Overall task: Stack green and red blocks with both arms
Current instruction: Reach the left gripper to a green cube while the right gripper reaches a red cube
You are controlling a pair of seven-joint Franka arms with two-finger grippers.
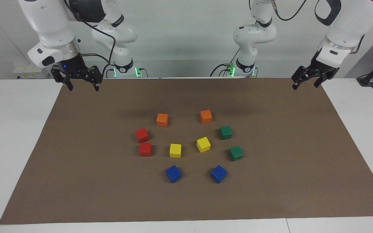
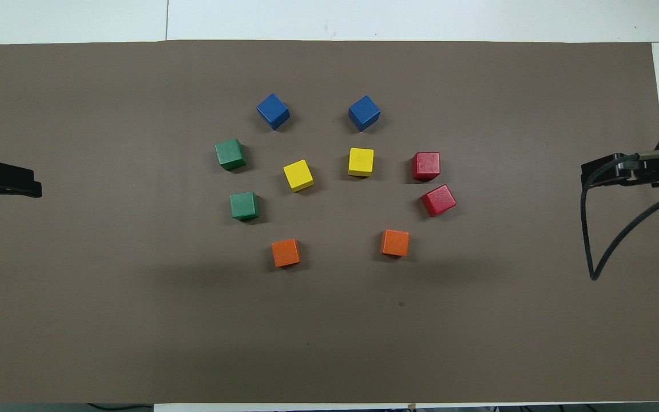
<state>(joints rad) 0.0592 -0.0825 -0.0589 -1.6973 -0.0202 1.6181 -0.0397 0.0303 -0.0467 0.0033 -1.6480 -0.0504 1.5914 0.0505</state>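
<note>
Fingers spread on both waiting arms; 10 blocks [image 1: 142,135] unstacked.

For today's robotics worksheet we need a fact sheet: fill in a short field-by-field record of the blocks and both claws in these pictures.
surface: brown mat on a white table
green blocks: two, toward the left arm's end, apart
red blocks: two, toward the right arm's end, apart
other blocks: two orange, two yellow, two blue
stacks: none
left claw: open, empty, raised over the mat's left edge
right claw: open, empty, raised over the mat's right edge
</note>
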